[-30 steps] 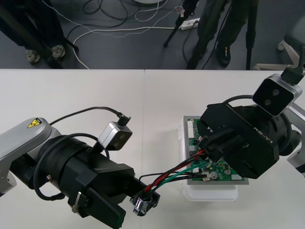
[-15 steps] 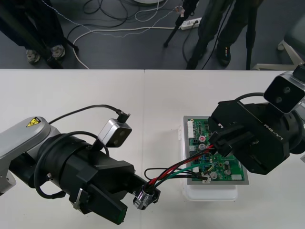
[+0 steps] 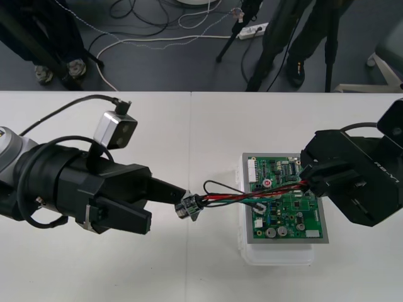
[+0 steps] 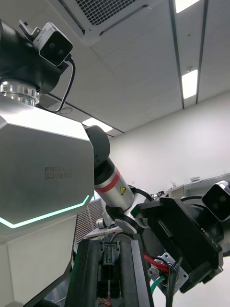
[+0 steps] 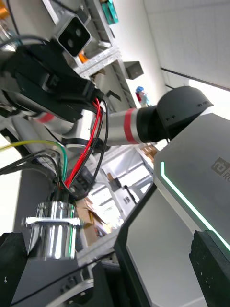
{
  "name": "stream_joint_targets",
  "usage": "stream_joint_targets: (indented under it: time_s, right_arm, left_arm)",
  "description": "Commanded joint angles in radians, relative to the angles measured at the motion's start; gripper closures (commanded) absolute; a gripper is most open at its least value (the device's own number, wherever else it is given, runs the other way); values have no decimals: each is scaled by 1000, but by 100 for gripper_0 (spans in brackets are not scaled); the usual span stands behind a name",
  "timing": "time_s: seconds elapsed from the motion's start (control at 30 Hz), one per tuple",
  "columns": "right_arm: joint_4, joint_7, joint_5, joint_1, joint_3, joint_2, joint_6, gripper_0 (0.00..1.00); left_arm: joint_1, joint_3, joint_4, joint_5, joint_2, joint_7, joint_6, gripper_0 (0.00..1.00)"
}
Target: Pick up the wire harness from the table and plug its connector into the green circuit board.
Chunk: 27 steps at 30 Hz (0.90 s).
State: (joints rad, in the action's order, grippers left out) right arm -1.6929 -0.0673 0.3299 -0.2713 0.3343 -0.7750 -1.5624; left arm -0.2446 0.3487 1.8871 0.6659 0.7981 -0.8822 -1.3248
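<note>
- Near edge: a plain, pale, matt table. On its right part, a white base with rounded corners carries the flat green circuit board, which is studded with small round and square parts.
- Left of the board: the black left gripper reaches in level from the left. The round metal socket, with its flange, sits right at the gripper's tip. It is not clamped, nor does the socket rest on the table.
- Across the board's far half: the wire harness, thin red, black and green wires, runs nearly straight from the socket to the right gripper.
- Right gripper: closed on the harness. The right wrist view shows its fingers near together, with a dark end piece and a red strand between them. From above that end is hidden, so its seating in the board cannot be judged.
- Beyond the far edge: dark floor with loose cables.
</note>
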Motion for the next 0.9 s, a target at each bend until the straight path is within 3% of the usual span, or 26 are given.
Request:
stream_joint_targets:
  time_s: [0.03,0.6,0.9]
  right_arm:
    - [-11,-35,-12,38,-70,-46,-8,100]
    - [-22,-12,24,109,-178,-63,-8,100]
    - [-120,11,112,156,-222,-56,176,100]
  left_arm:
    - [50,-93,33,9,-14,-17,52,0]
    - [56,-283,35,106,-42,9,65,0]
    - [16,-355,35,216,-105,23,45,0]
